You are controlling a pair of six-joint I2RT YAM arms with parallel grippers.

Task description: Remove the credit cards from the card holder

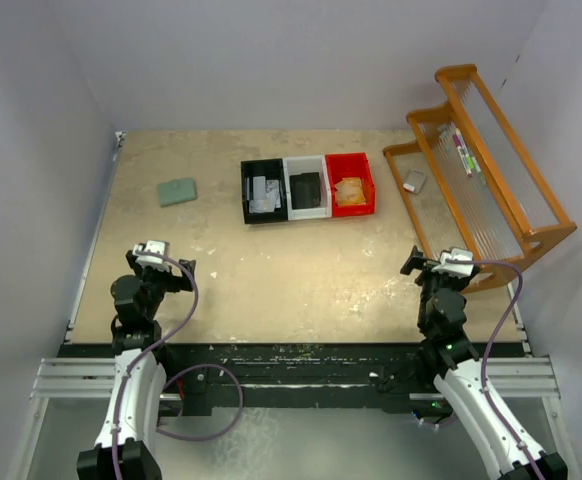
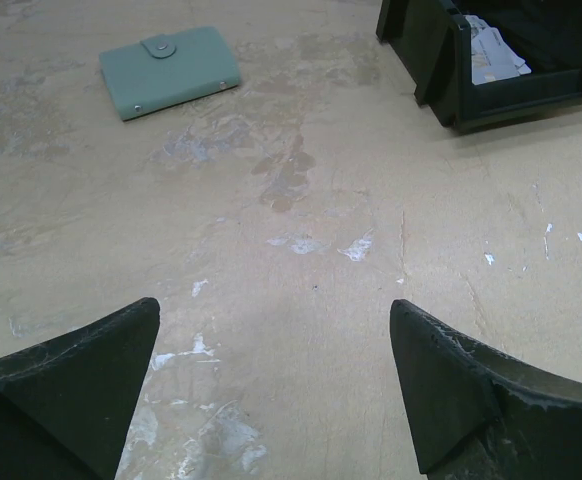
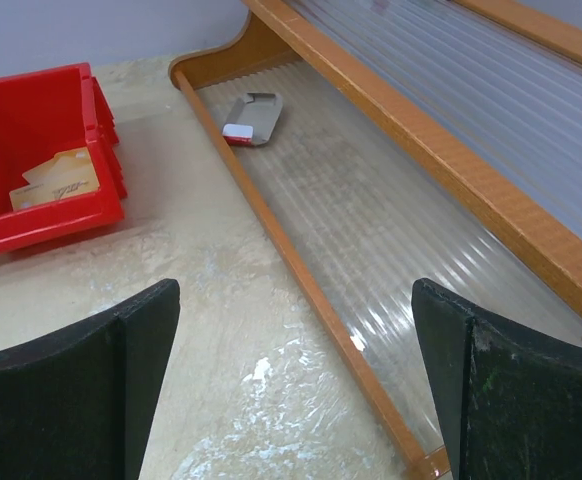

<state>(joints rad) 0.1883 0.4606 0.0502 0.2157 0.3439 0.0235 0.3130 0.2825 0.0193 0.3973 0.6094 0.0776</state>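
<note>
Jaws spread, empty; card holder [image 1: 177,191] closed, left of black bin [image 1: 245,192].

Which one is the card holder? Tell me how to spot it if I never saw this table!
Look at the tan table and find the row of three bins toward its far side. Left of the black bin, lying alone, is the card holder. It is the only flat, pale teal thing, shut with a snap tab; the bins are open boxes.
</note>
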